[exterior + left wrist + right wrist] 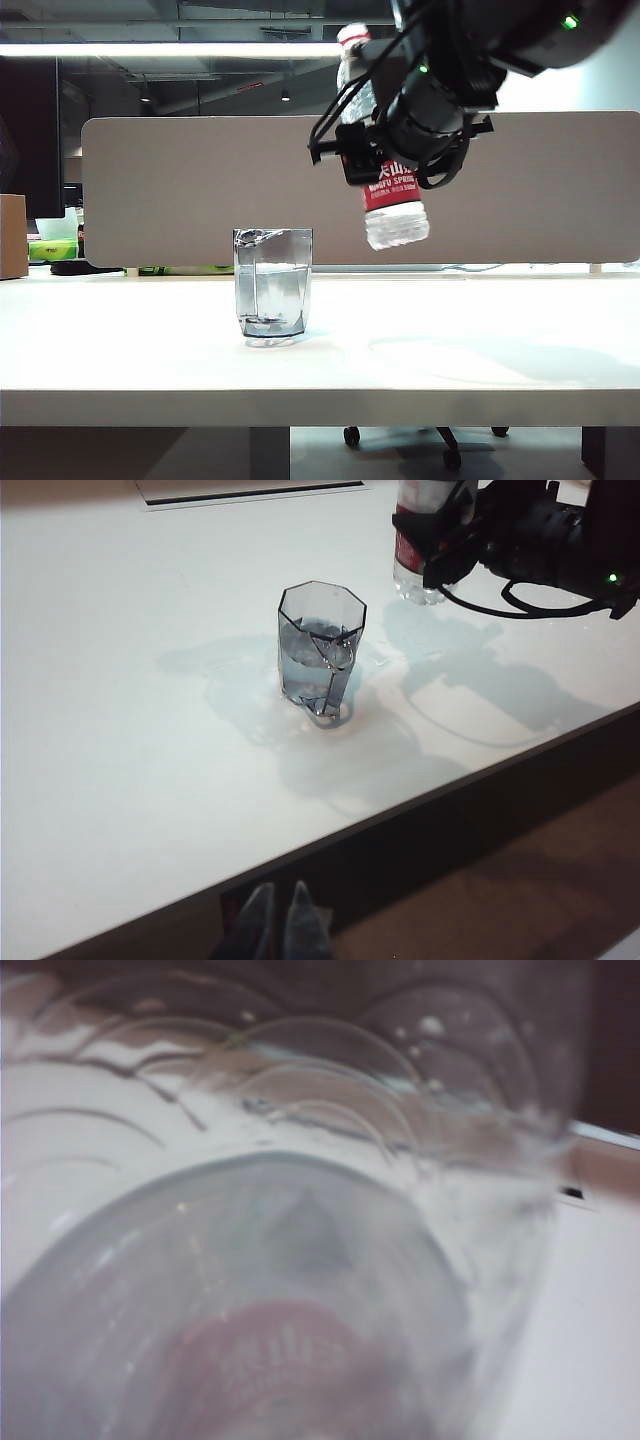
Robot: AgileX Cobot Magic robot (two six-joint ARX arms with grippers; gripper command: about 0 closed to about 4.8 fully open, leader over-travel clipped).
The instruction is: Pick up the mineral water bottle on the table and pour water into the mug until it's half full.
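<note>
Bottle: mineral water bottle is up in the air, clear of the table, to the right of the mug in the ext. view. Nearly upright, tilted a bit, neck w/ red ring leaning toward the mug side, base lower and further right. Red-and-white label partly hidden behind my gripper.
R gripper: my right gripper is clamped round the bottle at label height, arm coming in from upper right of the ext. view. R wrist cam sees mostly blurred ribbed clear plastic, with red label showing through and white table at the right, so the bottle sits right against the lens.
L gripper: my left gripper hangs off the table's near edge, high up, well apart from mug and bottle. Fingertips stand close together, nothing between them; can't tell if fully closed.
Mug: mug stands upright on the table, about mid-left in the ext. view, not touched by either gripper. From the L wrist cam the same faceted grey mug stands alone, bottle base behind it and off to one side.
Water: water in the mug, surface roughly two-thirds up its wall. Bottle's water level: can't tell.
Behind: pale divider panel runs along the far side of the table.
</note>
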